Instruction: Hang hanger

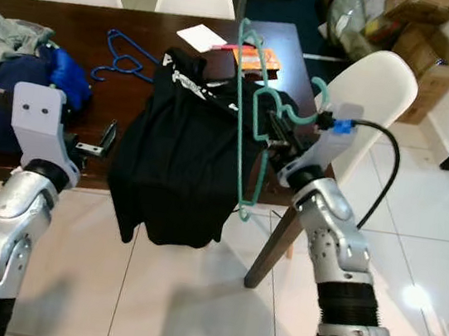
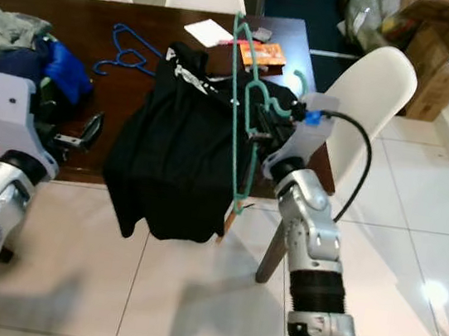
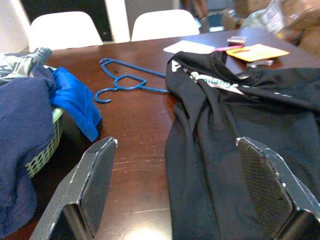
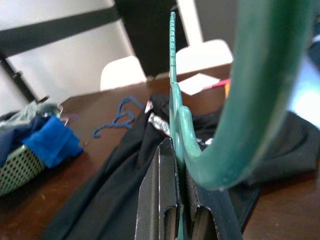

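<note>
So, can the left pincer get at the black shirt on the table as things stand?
Probably yes. The left pincer is open and points at the black shirt, with nothing between them. The right pincer holds the green hanger off to the side.

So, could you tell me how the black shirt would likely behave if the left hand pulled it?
The black shirt looks floppy: it drapes over the table edge, so it would probably slide off, being half overhung. It likely bunches rather than keeps shape, given its folds by the left hand.

No readable text tbh

Black shirt (image 3: pixel 235 125) on the table has white lettering near the collar, but it's too blurry/creased to make out. No other labels legible.
</note>
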You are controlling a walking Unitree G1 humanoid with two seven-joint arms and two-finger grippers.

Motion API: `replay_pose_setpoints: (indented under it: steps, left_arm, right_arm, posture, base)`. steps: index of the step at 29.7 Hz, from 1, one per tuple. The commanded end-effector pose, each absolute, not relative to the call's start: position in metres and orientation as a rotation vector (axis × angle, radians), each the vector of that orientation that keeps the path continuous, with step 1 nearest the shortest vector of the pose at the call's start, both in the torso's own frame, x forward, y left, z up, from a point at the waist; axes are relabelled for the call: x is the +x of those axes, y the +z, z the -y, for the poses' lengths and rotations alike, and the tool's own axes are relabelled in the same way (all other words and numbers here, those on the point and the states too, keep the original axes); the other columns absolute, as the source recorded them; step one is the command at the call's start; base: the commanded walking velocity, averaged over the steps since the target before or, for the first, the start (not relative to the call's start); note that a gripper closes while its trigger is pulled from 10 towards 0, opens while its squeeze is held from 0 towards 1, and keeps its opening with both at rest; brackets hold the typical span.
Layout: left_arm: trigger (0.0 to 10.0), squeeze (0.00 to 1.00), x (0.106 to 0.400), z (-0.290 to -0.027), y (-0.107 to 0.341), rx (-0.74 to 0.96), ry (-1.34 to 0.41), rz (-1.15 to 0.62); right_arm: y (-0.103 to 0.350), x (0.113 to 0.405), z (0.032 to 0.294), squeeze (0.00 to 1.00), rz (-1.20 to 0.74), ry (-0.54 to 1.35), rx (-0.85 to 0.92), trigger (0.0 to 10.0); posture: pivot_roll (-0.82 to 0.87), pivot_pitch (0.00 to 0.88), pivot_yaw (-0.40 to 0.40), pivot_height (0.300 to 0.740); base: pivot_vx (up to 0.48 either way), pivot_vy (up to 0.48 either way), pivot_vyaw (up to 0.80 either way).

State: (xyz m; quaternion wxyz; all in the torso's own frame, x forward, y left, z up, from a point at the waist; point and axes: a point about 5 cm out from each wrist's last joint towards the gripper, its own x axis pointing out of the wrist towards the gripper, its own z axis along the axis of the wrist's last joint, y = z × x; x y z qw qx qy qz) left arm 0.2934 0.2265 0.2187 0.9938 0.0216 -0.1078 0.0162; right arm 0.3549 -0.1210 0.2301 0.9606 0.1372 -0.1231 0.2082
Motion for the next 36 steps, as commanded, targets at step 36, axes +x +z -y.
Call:
replay_pose_setpoints:
  steps: [36]
  left_arm:
    - [10.0,0.00,0.290,-0.235,0.227,0.042,0.060,0.290]
  right_arm:
    - [0.214,0.345,0.106,0.00,0.224,0.501,0.149,10.0]
  posture:
    - [0.03,0.115,0.007,0.740]
  base:
    - [0.081,0.206,0.00]
